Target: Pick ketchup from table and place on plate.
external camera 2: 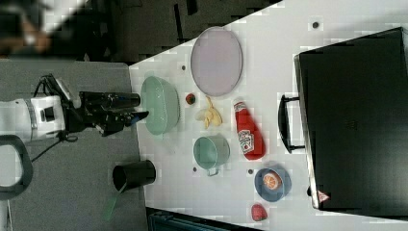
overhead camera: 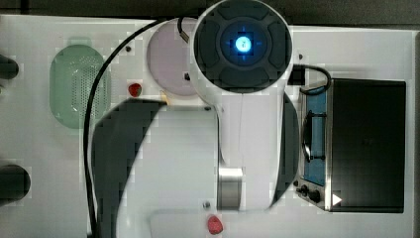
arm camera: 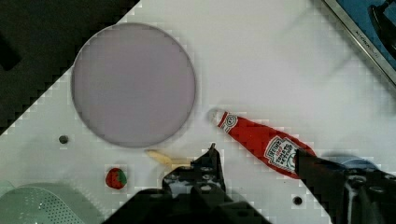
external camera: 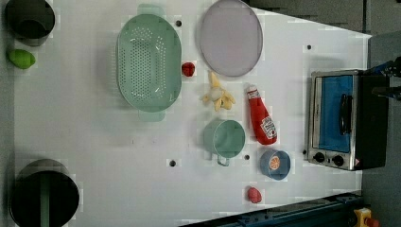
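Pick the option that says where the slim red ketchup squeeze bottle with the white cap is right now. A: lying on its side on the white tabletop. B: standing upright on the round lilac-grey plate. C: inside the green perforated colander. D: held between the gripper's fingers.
A: the ketchup bottle lies flat on the white tabletop, apart from the bare lilac-grey plate and beside the peeled banana.

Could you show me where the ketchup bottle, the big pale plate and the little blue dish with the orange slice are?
ketchup [external camera: 262,122], left view, on the red body near the label.
plate [external camera: 231,38], left view, on its bare middle.
blue dish [external camera: 283,171], left view, on its rim.
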Robot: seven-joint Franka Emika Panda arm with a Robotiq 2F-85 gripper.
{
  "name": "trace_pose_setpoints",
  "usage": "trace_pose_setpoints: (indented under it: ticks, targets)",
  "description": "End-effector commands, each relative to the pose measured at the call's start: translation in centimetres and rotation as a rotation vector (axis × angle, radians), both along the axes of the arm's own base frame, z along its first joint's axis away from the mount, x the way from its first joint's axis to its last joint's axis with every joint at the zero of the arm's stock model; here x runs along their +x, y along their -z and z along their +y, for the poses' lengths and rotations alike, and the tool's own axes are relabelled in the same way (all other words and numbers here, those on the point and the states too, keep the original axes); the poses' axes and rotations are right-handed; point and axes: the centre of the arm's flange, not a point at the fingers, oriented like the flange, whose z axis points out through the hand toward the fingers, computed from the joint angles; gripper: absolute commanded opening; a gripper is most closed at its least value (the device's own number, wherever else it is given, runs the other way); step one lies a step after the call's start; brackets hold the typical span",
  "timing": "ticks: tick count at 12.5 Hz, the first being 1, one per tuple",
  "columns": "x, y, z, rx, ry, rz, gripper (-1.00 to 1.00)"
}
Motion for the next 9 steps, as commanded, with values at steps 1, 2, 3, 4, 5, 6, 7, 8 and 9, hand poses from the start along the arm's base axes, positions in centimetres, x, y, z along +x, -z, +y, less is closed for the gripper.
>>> trace_pose_setpoints:
  ticks: [1,2,3,4,5,6,7,8,9]
  targets:
    - [-8.8,-1.2,-2.5,0.035,0.071,0.094,0.59]
    - [-8.7,-0.3,-2.5,0.036,0.068,0.108,0.80]
    - [-8.5,0.8,-2.5,0.037,0.061,0.122,0.98]
    - [-8.1,2.3,-2.6,0.038,0.039,0.131,1.00]
    - [-7.8,3.9,-2.6,0.040,0.000,0.140,1.00]
    - [-7.5,5.7,-2.7,0.043,-0.055,0.151,1.00]
    - [-7.2,7.7,-2.9,0.047,-0.119,0.162,1.00]
    - [-7.0,9.6,-3.0,0.051,-0.188,0.170,1.00]
    - [-6.8,11.6,-3.1,0.056,-0.266,0.173,1.00]
